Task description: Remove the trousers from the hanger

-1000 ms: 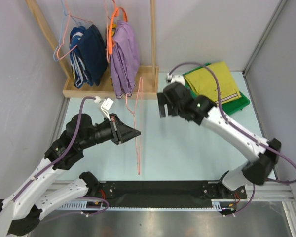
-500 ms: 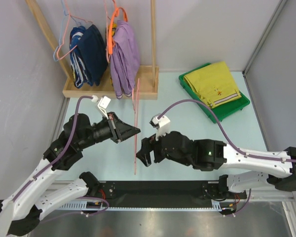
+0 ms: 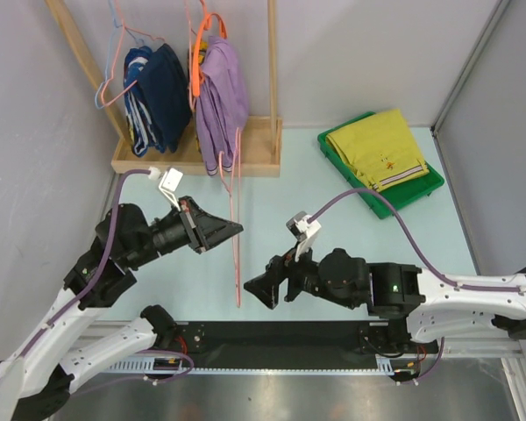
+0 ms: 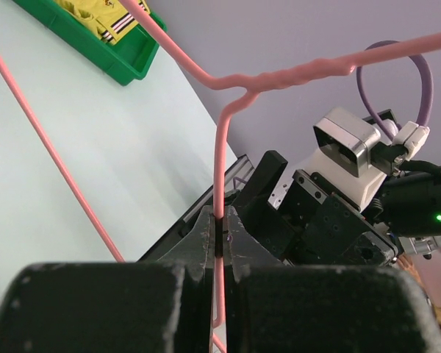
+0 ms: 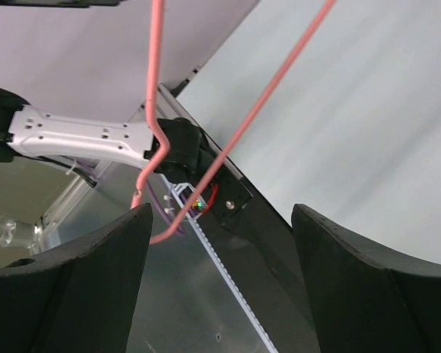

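- At the counter's [image 3: 351,237] far right, the trousers [image 3: 379,147] lie folded flat in a green tray [image 3: 431,188]. Their striped band is toward the near side. They are off the hanger and well apart from both arms.
- The hanger [image 3: 237,189] is held up on edge above the middle of the counter. From above it shows as a thin pink line running from the base of the wooden rack [image 3: 193,160] toward the near edge.
- The left arm rises from its base at the near left. Its elbow is bent out toward the left wall and its forearm is aimed to the right.
- The left gripper [image 3: 234,230] is clamped on the hanger. The left wrist view shows its fingers pressed together on a straight run of the pink wire, just below a bend.
- The right arm lies low along the near part of the counter. It stretches leftward from its base at the near right, with the wrist close to the middle.
- The right gripper [image 3: 256,289] has its fingers spread wide and holds nothing. It points left, just beside the near end of the hanger.
- In the right wrist view, a bent corner of the wire shows beyond and between the two spread fingers. Whether it touches them cannot be told.
- On the rack at the far left hang navy garments [image 3: 160,92] and a lilac garment [image 3: 221,96], the latter on an orange hanger [image 3: 196,63].
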Action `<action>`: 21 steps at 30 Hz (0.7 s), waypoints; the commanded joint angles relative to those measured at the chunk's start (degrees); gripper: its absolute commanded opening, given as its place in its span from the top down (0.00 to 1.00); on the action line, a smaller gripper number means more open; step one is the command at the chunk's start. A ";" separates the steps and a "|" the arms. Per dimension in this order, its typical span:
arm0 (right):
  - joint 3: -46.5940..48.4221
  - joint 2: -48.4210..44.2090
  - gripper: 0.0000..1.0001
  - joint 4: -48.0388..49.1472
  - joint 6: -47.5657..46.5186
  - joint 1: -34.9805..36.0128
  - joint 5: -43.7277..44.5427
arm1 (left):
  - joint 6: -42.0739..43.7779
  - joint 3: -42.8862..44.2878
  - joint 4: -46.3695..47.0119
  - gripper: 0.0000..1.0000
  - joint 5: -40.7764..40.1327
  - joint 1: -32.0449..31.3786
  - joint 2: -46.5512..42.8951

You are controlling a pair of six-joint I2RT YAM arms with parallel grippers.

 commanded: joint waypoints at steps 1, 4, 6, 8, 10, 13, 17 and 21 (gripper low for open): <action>1.82 1.89 0.19 9.34 -2.13 -0.79 -2.83 | -0.23 2.64 0.85 1.00 -0.24 0.38 -0.20; 2.26 3.38 0.24 12.95 -3.53 -2.45 -3.62 | -0.76 2.20 0.94 1.00 0.46 0.38 -0.46; 2.17 4.09 0.32 15.75 -4.32 -3.33 -5.20 | -1.29 1.85 1.12 1.00 0.73 0.38 -0.64; 2.26 4.97 0.36 19.53 -4.85 -4.83 -7.92 | -1.29 1.41 1.12 1.00 0.47 0.38 -0.81; 2.17 5.41 0.38 21.21 -4.85 -5.53 -8.46 | -1.29 1.15 1.12 1.00 0.38 0.38 -0.90; 1.82 6.20 0.41 24.73 -4.24 -6.06 -10.57 | -1.38 1.06 1.12 1.00 0.56 0.38 -0.81; 1.20 6.38 0.42 28.32 -3.19 -6.76 -12.06 | -1.46 1.06 1.38 1.00 0.64 0.38 -0.73; 0.06 5.94 0.42 30.71 -2.39 -6.77 -13.03 | -1.55 1.06 1.56 1.00 0.82 0.38 -0.55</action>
